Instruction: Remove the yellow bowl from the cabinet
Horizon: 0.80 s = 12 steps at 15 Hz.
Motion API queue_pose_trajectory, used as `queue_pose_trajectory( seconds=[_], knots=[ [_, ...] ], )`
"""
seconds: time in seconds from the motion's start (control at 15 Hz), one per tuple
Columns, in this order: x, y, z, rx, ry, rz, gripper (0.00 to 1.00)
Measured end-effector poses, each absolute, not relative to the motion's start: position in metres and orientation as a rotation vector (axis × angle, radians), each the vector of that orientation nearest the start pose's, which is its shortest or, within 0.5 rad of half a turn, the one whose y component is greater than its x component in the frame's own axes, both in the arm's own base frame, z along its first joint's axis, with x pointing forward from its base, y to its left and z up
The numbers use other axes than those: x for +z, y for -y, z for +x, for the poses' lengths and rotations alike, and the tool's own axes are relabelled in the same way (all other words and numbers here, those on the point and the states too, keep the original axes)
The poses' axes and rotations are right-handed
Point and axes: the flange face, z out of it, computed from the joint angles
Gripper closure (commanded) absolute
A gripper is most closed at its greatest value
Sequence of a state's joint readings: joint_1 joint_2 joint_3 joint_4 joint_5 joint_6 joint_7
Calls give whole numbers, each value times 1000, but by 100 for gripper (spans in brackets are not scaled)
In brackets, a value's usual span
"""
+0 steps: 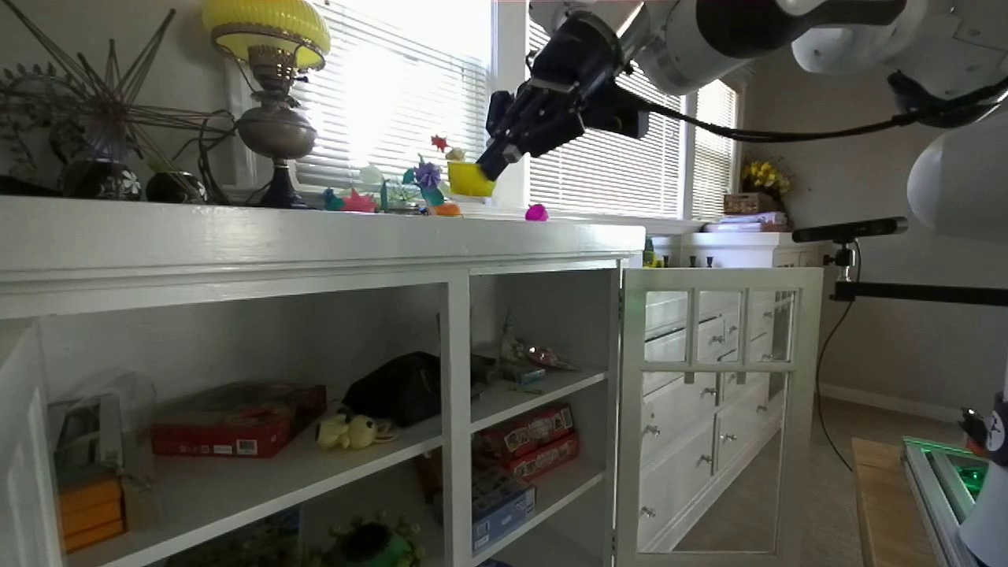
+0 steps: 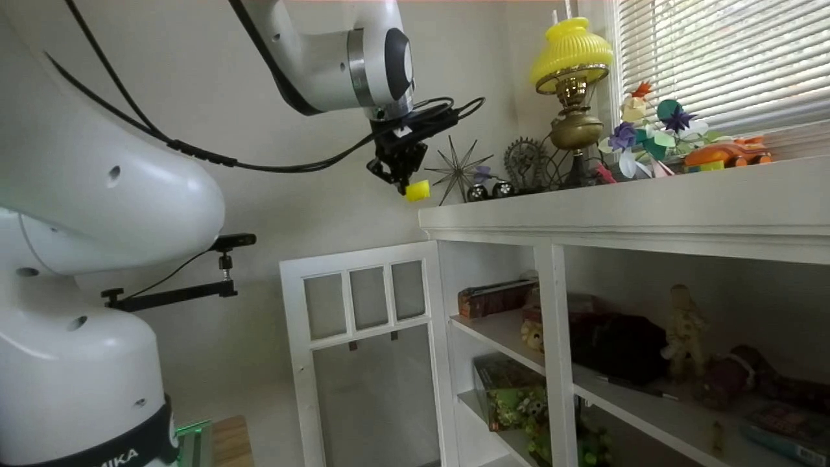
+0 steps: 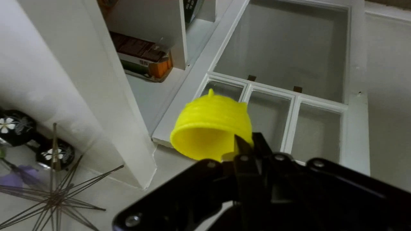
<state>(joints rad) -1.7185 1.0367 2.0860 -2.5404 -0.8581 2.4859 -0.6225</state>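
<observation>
The small yellow bowl (image 1: 470, 180) is in the air, and it also shows in an exterior view (image 2: 418, 191) and the wrist view (image 3: 213, 112). My gripper (image 3: 250, 144) is shut on the bowl's wall, one finger inside the rim and one outside. The bowl is tilted, its opening facing the gripper side in the wrist view. The gripper also shows in both exterior views (image 1: 494, 161) (image 2: 401, 187). The white cabinet (image 1: 315, 236) has open shelves and a flat top; it also shows in an exterior view (image 2: 622, 224). The bowl is apart from the shelves, around cabinet-top height.
A paned cabinet door (image 1: 724, 366) stands swung open, also in an exterior view (image 2: 363, 334). A yellow-shaded lamp (image 1: 268, 24), a spiky wire star (image 2: 459, 170) and paper flowers (image 1: 428, 175) stand on the cabinet top. Red boxes (image 1: 216, 429) and toys sit on the shelves.
</observation>
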Motion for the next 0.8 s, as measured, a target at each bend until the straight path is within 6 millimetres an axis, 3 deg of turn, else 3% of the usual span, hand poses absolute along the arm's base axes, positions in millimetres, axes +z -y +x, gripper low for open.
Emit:
queue_pose_trajectory(
  seconds=[0.4,0.8],
  knots=[
    [533,-92,448,-1179,1836,-2130,98],
    [540,-88,505,-1167,1746,-2221,98]
  ],
)
